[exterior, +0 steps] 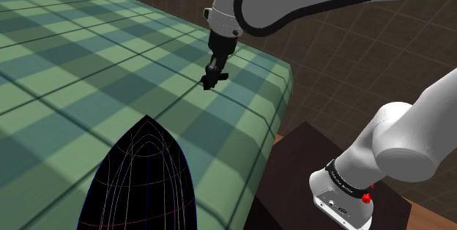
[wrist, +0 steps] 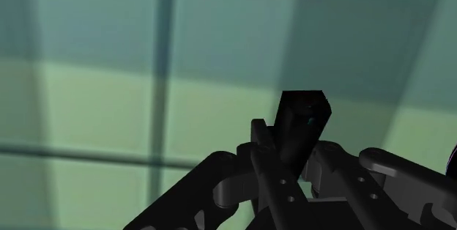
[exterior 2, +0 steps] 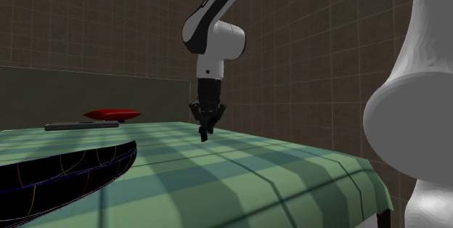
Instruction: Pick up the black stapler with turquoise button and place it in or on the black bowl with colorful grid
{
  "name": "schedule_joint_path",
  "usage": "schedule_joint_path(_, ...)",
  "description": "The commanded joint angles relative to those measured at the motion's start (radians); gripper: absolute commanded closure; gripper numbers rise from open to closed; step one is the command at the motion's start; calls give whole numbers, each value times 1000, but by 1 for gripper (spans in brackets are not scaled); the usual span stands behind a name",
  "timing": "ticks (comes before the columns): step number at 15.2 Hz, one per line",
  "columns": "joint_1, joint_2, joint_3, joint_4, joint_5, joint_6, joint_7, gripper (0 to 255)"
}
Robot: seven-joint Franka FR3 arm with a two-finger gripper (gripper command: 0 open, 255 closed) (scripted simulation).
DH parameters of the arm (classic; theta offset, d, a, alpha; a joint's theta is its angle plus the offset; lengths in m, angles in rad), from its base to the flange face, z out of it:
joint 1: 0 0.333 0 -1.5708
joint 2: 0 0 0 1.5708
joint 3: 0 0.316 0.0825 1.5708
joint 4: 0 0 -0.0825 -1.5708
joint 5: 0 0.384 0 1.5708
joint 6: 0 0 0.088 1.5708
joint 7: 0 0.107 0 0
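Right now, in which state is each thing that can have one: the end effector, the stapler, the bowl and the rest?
End effector: shut on the stapler, over the table.
Black stapler: clasped between the fingers, not in the bowl.
Black bowl: upright on the green checked table, holding nothing.
Red thing: lying at the table's far side, apart from the end effector.

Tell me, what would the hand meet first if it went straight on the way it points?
The green checked table, just beneath. The stapler clasped in the hand would likely touch first; the gap looks small.
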Motion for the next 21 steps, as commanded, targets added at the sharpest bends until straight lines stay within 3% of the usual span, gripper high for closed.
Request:
schedule_joint_path(1, -1, -10, -2, 19, 2, -30, -2, 255)
schedule_joint_path(16, -3, -52, -9, 168, 7, -220, -5, 255)
schedule_joint_path(21, 49, -63, 62, 163, 17, -219, 114, 255)
